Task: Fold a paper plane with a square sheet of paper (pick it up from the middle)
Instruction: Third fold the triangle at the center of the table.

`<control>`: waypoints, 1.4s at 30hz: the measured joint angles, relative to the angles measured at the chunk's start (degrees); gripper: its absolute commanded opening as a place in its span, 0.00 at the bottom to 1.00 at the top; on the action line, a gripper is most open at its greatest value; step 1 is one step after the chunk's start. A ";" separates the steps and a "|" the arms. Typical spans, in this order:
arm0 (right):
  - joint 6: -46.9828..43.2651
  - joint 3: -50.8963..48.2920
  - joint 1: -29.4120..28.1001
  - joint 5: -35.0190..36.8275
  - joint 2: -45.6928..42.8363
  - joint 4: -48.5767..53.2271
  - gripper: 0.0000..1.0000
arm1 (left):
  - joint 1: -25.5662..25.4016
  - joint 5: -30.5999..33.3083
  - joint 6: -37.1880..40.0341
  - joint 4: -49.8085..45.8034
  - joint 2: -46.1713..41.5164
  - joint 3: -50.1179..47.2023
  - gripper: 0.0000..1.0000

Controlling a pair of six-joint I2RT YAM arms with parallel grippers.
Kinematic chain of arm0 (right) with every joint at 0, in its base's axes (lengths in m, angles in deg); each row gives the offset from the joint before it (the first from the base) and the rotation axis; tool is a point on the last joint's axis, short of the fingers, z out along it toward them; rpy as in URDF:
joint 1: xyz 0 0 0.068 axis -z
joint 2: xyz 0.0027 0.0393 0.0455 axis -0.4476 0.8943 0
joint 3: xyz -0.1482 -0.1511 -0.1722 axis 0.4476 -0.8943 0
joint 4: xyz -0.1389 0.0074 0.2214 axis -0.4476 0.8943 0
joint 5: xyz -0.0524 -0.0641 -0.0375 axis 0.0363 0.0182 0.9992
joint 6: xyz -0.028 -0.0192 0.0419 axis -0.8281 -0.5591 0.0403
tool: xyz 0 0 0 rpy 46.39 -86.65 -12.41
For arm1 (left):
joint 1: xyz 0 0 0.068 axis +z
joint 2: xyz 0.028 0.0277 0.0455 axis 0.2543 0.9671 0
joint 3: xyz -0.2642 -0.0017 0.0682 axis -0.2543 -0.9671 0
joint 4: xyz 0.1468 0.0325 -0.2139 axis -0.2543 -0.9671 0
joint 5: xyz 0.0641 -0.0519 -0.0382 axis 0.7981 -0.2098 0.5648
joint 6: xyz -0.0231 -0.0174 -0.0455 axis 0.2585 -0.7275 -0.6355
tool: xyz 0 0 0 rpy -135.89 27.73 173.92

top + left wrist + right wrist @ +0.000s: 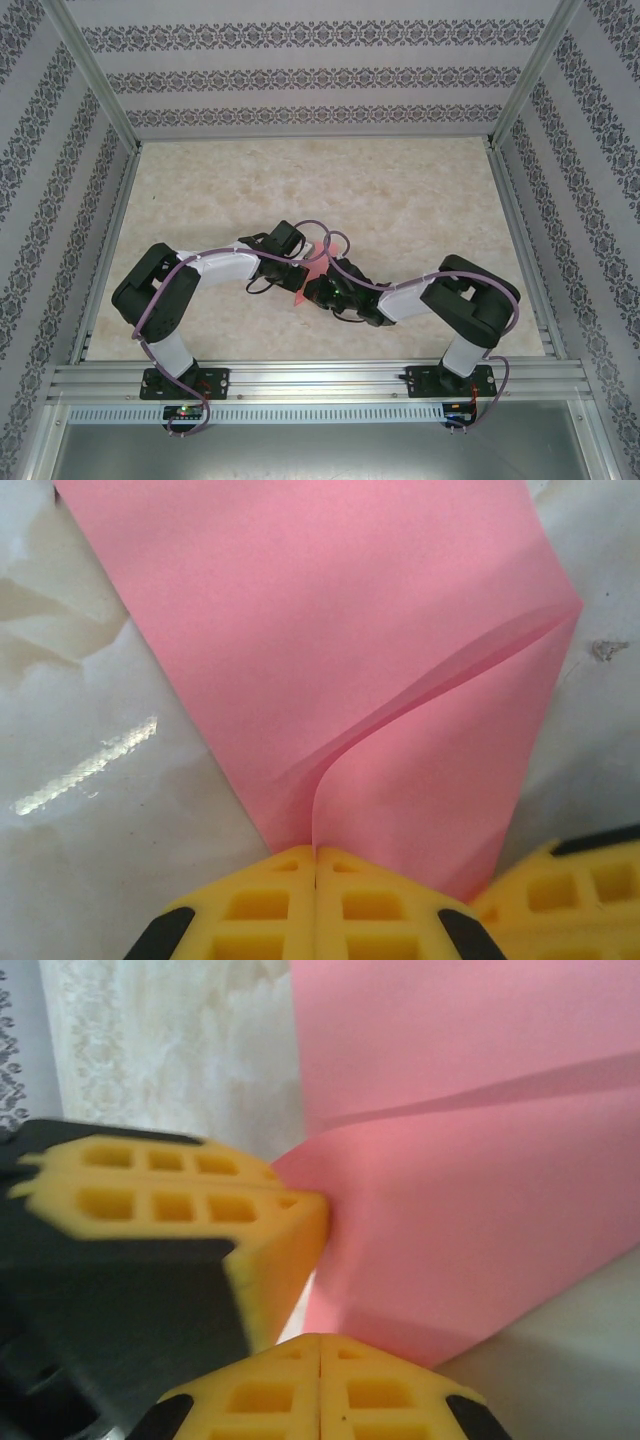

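Note:
The square sheet of paper [330, 630] is pink-red and partly folded, with one flap curving up off the layer below. A raised fold of it runs straight into the seam of my left gripper [316, 852], whose yellow jaws are shut on it. From above, the sheet [314, 266] sits between both wrists at the table's middle. My right gripper [320, 1340] is shut, its tips right at the sheet's [470, 1190] lower edge; no paper shows in its seam. The left gripper's fingers [190, 1195] pinch the sheet's raised fold.
The pale marbled tabletop [400, 190] stretches back to patterned walls behind metal rails. The left arm [165, 290] and right arm [470, 300] bend inward and meet at the paper. The right gripper's finger [570, 890] sits close beside the left gripper.

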 measured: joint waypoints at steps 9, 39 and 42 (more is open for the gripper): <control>2.12 0.02 -2.08 0.79 2.58 -3.74 0.07 | 0.00 0.07 0.00 0.00 0.02 0.00 0.00; 7.04 3.21 -5.60 4.37 6.05 -2.45 0.05 | 0.74 0.39 -0.39 0.02 0.02 0.00 0.00; 7.04 3.23 -5.92 5.25 5.09 -0.72 0.06 | 0.74 0.39 -0.42 0.02 0.02 0.00 0.00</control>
